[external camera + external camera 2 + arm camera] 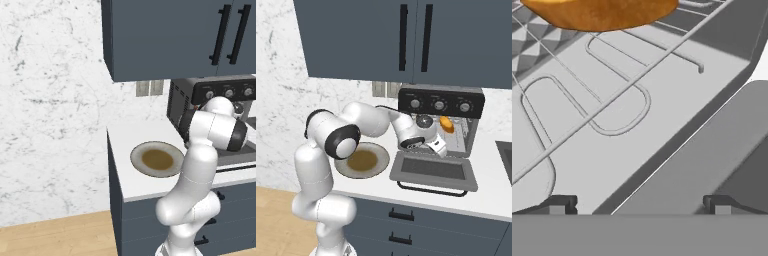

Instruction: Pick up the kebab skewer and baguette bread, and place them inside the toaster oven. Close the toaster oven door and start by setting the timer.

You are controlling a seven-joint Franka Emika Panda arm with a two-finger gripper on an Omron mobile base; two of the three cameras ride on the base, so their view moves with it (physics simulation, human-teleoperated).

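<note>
Kitchen corner: white marble-veined wall, blue-grey upper cabinets with black bar handles, wood floor at lower left. White bench over blue-grey drawers.

Arm: white glossy segments with dark joints, rises from the base, bends at a raised elbow and reaches level toward the oven mouth, wrist angled down over the door.

Toaster oven stands on the bench by the wall, boxy, dark grey, black top panel with three silver knobs, vented side seen in the left base view. Toaster oven door folded down flat, dark frame, glass pane, bar handle at the front edge.

Round grey plate with brown centre, on the bench just left of the door.

Baguette bread, oblong, golden-orange, lies inside the oven on the wire rack; rack is thin straight metal rods.

Tool hangs over the door at the oven opening, fingers spread, released, holding nothing; dark fingertips sit wide apart in the hand view.
</note>
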